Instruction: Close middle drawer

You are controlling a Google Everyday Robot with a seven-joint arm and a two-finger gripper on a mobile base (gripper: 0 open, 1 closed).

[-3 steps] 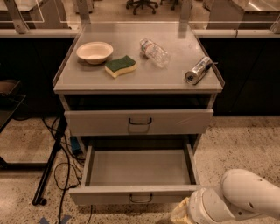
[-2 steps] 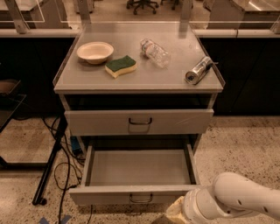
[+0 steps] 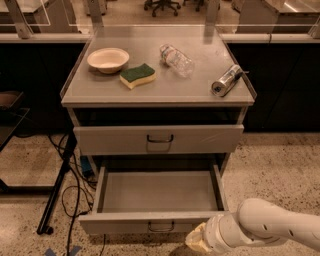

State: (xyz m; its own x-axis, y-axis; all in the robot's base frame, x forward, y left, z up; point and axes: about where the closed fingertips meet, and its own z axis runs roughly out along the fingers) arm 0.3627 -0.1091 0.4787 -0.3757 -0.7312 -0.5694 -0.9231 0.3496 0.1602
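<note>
Grey middle drawer pulled out; gripper just off its front edge, rt of pull; grip state can't tell.

This looks like a lab or an office workroom. My gripper hangs low over a speckled terrazzo floor, just in front of the open middle drawer of a grey metal cabinet. Beyond the cabinet, well away from my gripper, run dark benches topped with clear partition panels. Wheeled office chairs stand past those. Off to my gripper's left, black cables trail over the floor around a black stand's leg.
</note>
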